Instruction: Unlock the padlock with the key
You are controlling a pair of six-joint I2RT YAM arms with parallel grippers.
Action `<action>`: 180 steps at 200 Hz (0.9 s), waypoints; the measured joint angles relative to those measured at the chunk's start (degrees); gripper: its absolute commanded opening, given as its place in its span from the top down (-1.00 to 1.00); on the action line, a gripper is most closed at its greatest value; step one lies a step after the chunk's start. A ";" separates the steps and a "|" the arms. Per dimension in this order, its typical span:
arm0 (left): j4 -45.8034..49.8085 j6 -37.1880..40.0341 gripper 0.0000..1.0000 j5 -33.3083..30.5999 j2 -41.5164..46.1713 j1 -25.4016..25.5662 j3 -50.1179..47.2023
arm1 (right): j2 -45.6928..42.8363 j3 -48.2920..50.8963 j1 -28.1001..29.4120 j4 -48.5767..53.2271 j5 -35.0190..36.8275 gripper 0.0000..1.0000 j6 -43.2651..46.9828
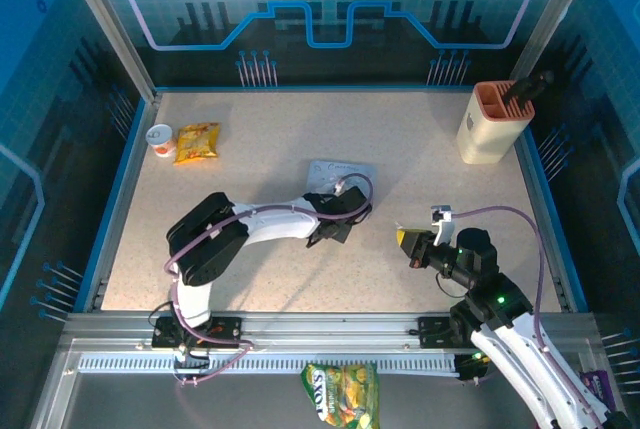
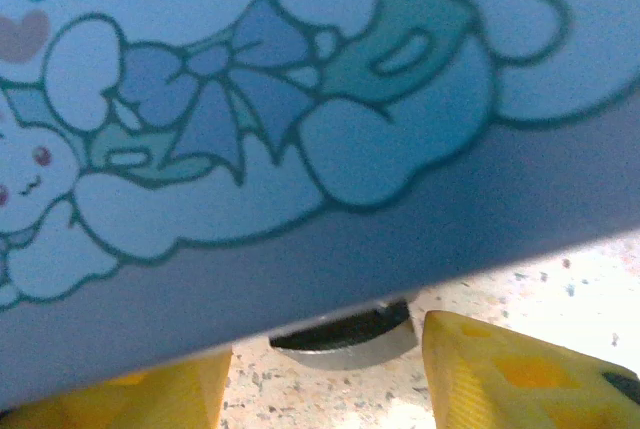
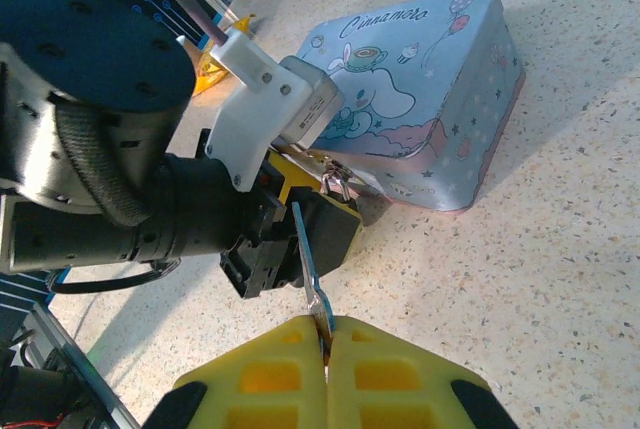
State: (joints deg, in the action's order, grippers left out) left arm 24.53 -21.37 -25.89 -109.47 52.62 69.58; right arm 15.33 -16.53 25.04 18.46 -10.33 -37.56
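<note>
A grey-blue cartoon tin [image 1: 338, 175] lies at mid-table. The padlock [image 3: 338, 189] hangs at its front edge; its thin metal shackle shows in the right wrist view. My left gripper [image 1: 335, 227] reaches in there, and its dark finger [image 3: 335, 234] covers the lock body. In the left wrist view the tin [image 2: 300, 99] looms close, and a small dark-and-silver piece [image 2: 345, 337] under its rim sits between the left gripper's [image 2: 330, 384] parted yellow fingers, untouched. My right gripper [image 3: 325, 349] is shut on the key [image 3: 308, 259], whose blade points at the left gripper, well short of it.
A beige holder [image 1: 490, 124] with an orange insert and a dark tool stands at the back right. A yellow snack packet [image 1: 197, 141] and a small cup [image 1: 160, 137] lie at the back left. A green packet [image 1: 340, 394] rests below the near rail.
</note>
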 measured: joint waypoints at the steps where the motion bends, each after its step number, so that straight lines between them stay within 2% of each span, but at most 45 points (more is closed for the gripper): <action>1: 0.00 -0.02 0.00 0.02 -0.02 0.00 0.00 | 0.00 0.00 0.00 -0.02 -0.02 1.00 0.00; 17: 0.02 -0.92 0.07 0.17 -0.35 -0.39 0.09 | 0.00 0.00 0.00 -0.07 -0.44 1.00 -0.07; 43: -0.02 -2.75 0.07 0.42 -0.72 -0.46 0.11 | 0.02 0.59 0.00 -0.85 -0.79 1.00 -0.61; 69: -2.78 -4.50 -0.06 3.13 -0.63 -0.66 -0.98 | 0.28 1.33 0.00 -1.46 -0.94 1.00 -1.11; 109: -16.68 -8.15 -0.16 10.47 5.01 -3.04 -12.61 | 0.61 1.70 -0.09 -2.05 -1.64 1.00 -1.49; 142: -30.36 -10.25 -0.16 17.29 9.40 -6.32 -21.99 | 0.59 1.73 -0.09 -2.29 -2.16 1.00 -1.55; 180: -41.09 -11.56 -0.12 24.26 10.54 -9.99 -27.69 | 0.59 1.95 -0.11 -2.69 -2.36 1.00 -2.16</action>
State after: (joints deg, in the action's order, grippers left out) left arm -16.56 -32.93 -1.63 -98.94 42.63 41.89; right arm 15.92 -14.59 24.93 15.77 -12.69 -39.72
